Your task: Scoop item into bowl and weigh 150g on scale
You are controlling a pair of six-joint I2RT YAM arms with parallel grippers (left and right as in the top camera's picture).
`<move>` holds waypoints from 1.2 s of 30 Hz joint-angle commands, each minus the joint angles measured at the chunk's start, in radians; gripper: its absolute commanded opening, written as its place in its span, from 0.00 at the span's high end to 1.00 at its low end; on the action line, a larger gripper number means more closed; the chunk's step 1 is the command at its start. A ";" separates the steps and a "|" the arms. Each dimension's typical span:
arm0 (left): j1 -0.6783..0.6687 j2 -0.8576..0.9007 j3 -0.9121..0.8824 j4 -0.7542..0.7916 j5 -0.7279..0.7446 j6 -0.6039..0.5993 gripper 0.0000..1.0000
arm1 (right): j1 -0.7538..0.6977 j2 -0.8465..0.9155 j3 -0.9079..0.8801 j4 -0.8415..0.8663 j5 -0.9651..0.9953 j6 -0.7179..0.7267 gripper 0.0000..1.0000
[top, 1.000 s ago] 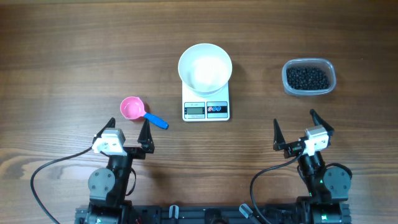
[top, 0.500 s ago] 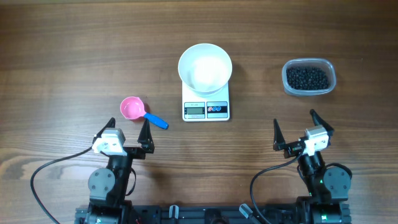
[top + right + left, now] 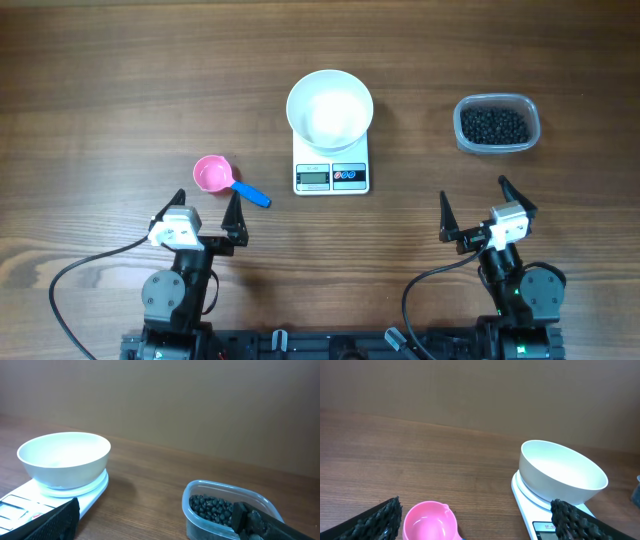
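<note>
A plain white bowl [image 3: 330, 109] [image 3: 562, 471] [image 3: 64, 458] stands empty on the small white scale [image 3: 332, 175] [image 3: 527, 505] [image 3: 30, 496] at the table's middle. The item, small black beads [image 3: 492, 125] [image 3: 214, 508], fills a clear plastic tub [image 3: 497, 124] [image 3: 227, 510] at the right. A pink scoop [image 3: 213, 175] [image 3: 429, 522] with a blue handle lies left of the scale. My left gripper [image 3: 207, 205] [image 3: 475, 517] stands open near the front edge, just short of the scoop, nothing between its fingers. My right gripper [image 3: 477, 205] [image 3: 157, 520] is open too, below the tub, holding nothing.
Bare wooden tabletop [image 3: 120, 90] stretches to the left and along the back. Both arm bases and a black cable [image 3: 70, 275] sit at the front edge. A plain wall rises behind the table in the wrist views.
</note>
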 commanded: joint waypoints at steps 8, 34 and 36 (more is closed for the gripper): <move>0.008 -0.005 -0.004 0.000 0.006 0.008 0.00 | 0.005 0.002 -0.001 0.006 0.013 0.018 0.00; 0.008 0.144 0.400 -0.287 -0.257 -0.137 0.00 | 0.005 0.002 -0.001 0.006 0.013 0.018 0.00; 0.008 0.232 0.479 -0.313 -0.257 -0.164 0.00 | 0.005 0.002 -0.001 0.006 0.013 0.018 0.00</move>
